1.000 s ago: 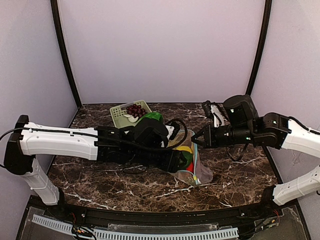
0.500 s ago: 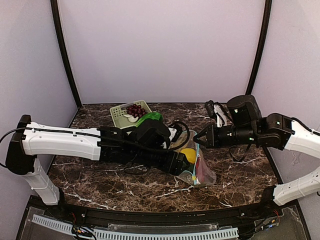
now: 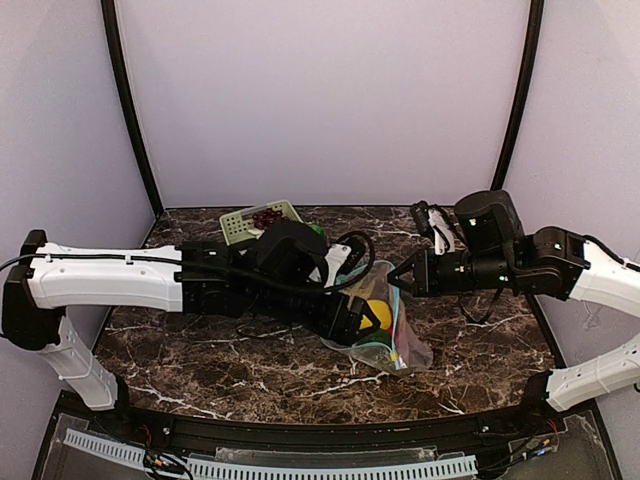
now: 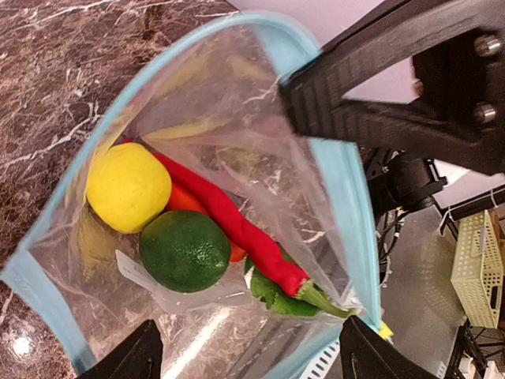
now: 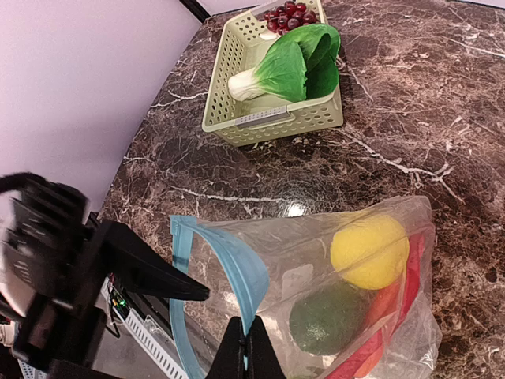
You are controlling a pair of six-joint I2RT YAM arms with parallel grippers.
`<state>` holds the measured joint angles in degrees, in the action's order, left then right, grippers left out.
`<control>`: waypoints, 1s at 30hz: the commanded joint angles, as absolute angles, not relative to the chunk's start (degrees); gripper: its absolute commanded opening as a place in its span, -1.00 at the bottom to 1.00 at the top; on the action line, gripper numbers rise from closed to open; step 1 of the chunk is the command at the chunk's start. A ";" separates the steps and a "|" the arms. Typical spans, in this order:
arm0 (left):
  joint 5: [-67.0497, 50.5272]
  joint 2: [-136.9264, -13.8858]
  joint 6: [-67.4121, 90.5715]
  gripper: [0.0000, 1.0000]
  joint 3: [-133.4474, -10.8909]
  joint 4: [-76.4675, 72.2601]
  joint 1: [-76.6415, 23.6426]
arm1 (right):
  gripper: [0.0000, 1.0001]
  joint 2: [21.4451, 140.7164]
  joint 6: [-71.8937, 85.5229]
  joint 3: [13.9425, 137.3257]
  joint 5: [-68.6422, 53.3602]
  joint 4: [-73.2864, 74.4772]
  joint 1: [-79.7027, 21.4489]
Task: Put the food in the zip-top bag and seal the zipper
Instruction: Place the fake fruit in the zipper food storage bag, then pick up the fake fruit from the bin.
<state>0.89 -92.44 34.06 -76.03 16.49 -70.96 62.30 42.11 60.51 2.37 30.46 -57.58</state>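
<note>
Top external view, entry for the bag-filling stage.

**Zip-top bag** (image 3: 412, 352): lies centre-right on the marble table (image 3: 200, 370). Its closed end rests on the surface and its mouth is lifted, facing left. The long axis runs roughly left to right.

**Zipper** (image 4: 345, 197): unsealed, with the pale blue strip spread into a loop. Seen from above, its line runs near to far, with the slider tab (image 3: 397, 352) at the near end.

**Contents:** lemon (image 4: 128, 187), dark green piece (image 4: 185, 251), one red chilli pepper and an orange carrot-like piece. The pepper lies diagonally, with the stalk end nearer the mouth.

**Right gripper** (image 5: 245, 351): clenched on the zipper, holding the mouth up and open.

**Left gripper** (image 4: 251, 362): fingers spread with nothing between them. It sits just outside the mouth on its left side, looking in.

**Not yet bagged:**
- The basket (image 5: 268, 118) stands far-left of the bag, near the far edge.
- The bok choy (image 5: 288, 67) lies across the basket end closest to the bag. Its long axis appears to run left to right, with the white stem to the left and the leaves towards the bag.
- The grapes (image 5: 286, 14) sit at the basket's other end.
- Garlic cannot be made out.

**Assessment:** the remaining food lies far-left of the empty jaws, and the left arm is the nearer and the only free one. The next pick likely calls for closing across the bok choy's short width. It would then go leaf-first into the left-facing mouth.
</note>
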 commanded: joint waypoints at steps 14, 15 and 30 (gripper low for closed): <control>-1.20 -81.86 24.16 0.65 -83.80 34.52 -50.34 | -1.00 59.99 42.33 59.28 3.79 29.41 -57.21; -1.22 -81.88 24.47 0.66 -83.03 32.25 -48.01 | -1.00 60.05 42.28 59.39 3.92 29.38 -57.14; 0.88 -101.78 31.17 0.63 -83.39 13.20 -29.37 | -1.00 61.93 42.18 60.61 3.04 28.21 -57.14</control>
<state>-0.95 -97.76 28.32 -81.41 18.68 -31.55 61.49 42.09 59.61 2.81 30.26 -57.58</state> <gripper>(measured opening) 0.824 0.005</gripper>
